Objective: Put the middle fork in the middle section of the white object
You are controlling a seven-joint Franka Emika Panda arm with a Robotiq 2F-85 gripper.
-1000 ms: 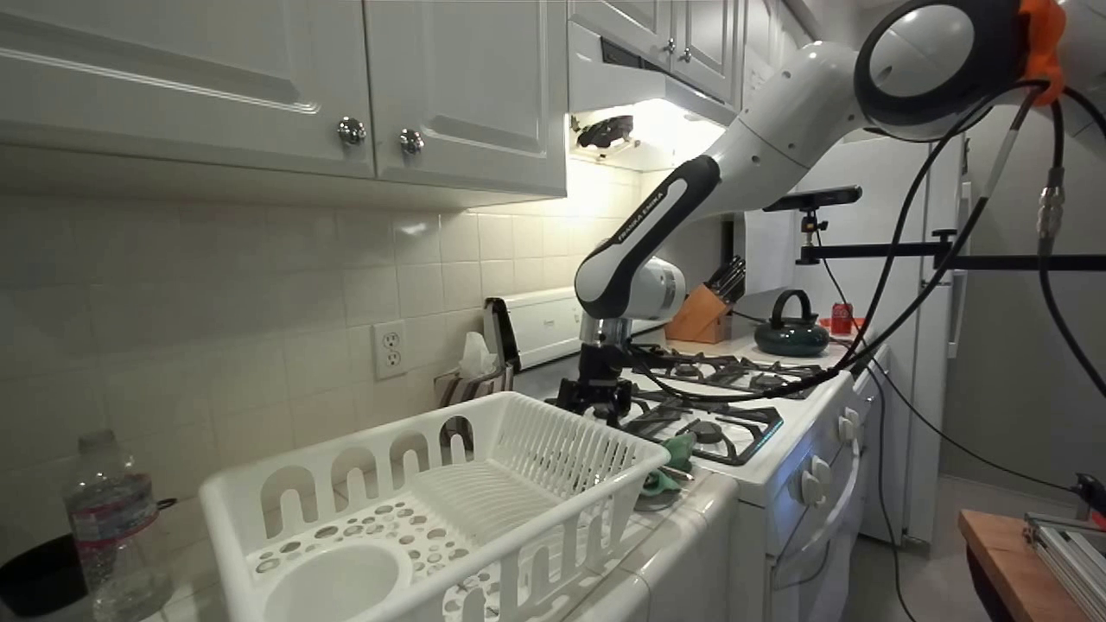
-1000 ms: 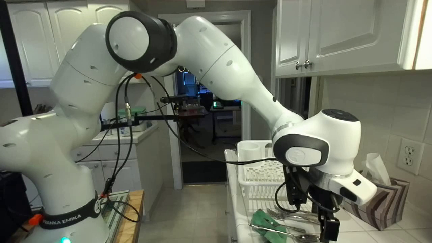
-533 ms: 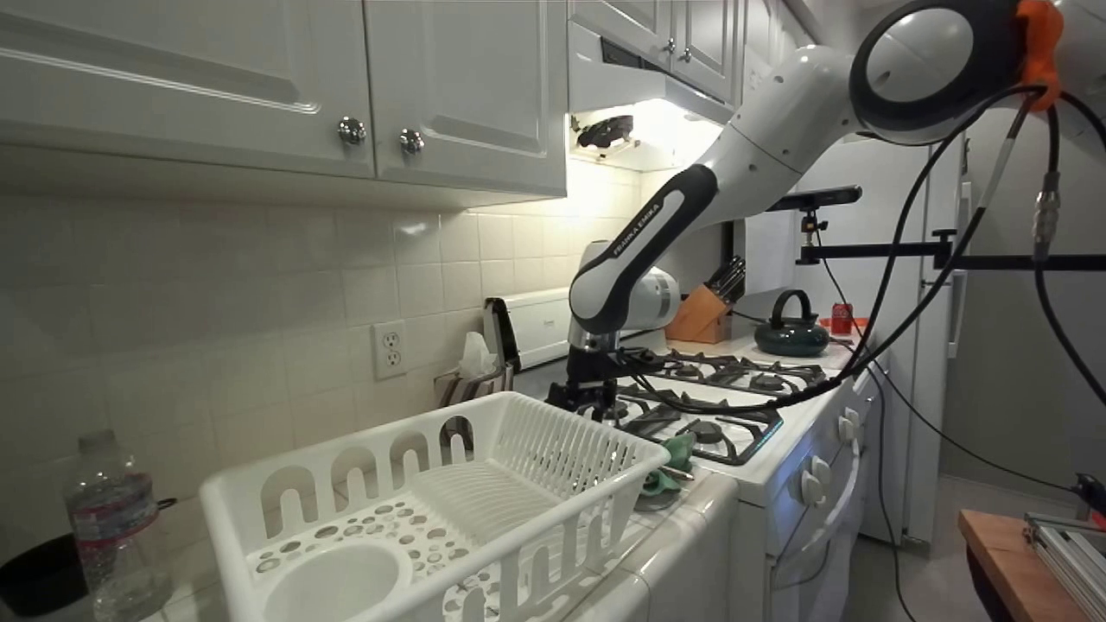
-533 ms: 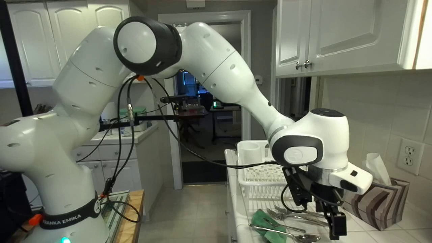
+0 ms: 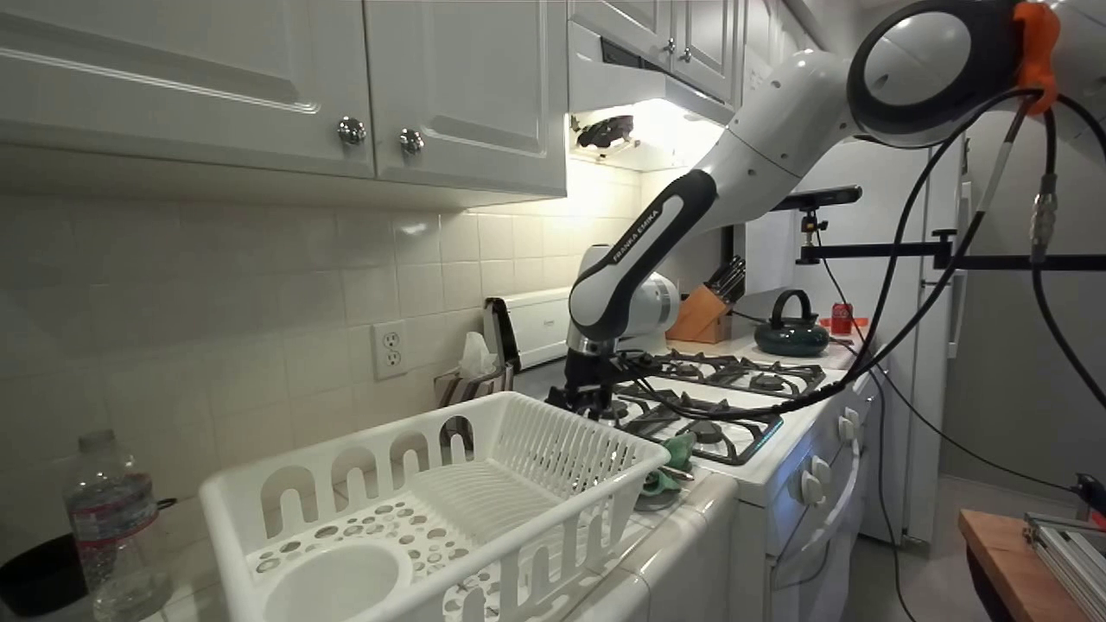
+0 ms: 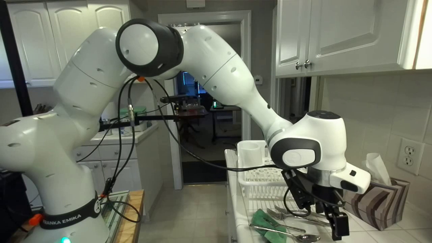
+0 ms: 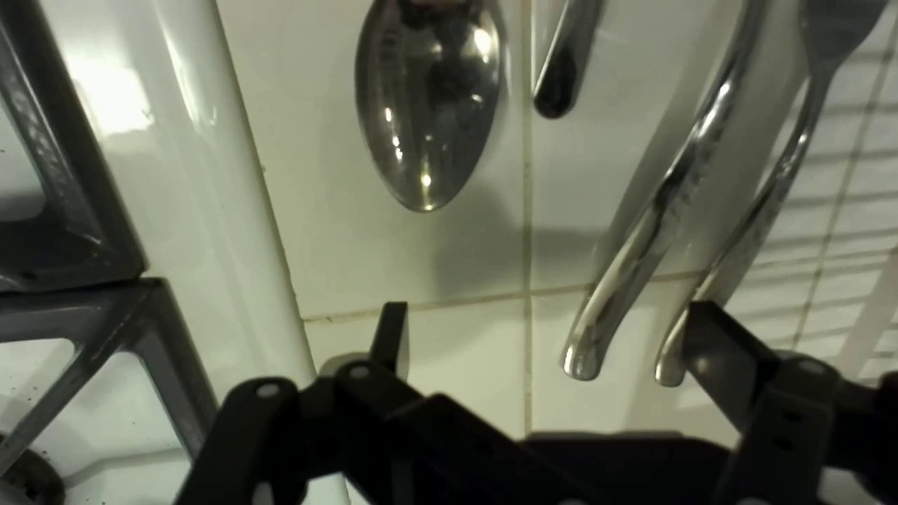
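My gripper point(image 7: 551, 315) is open and empty, pointing down over the tiled counter; it shows in both exterior views point(image 5: 581, 402) point(image 6: 337, 231). The middle fork point(image 7: 656, 217) lies on the counter, and its handle end shows between my fingers, nearer the right one. Its tines are outside the wrist view but show in an exterior view point(image 6: 303, 218). Another fork point(image 7: 772, 189) lies to its right, with its handle end partly behind my right finger. The white rack point(image 5: 527, 540) stands beyond the forks and also shows in an exterior view point(image 6: 265, 184).
A spoon point(image 7: 428, 105) and another dark-ended handle point(image 7: 561, 77) lie left of the middle fork. A green cloth point(image 6: 265, 221) is under utensils. The stove point(image 7: 189, 140) borders the counter. A tissue box point(image 6: 381, 206) stands near the wall.
My open gripper has moved right in an exterior view, toward the tissue box and wall, mostly in the earlier half second. It has barely moved since. The utensils and rack look unmoved.
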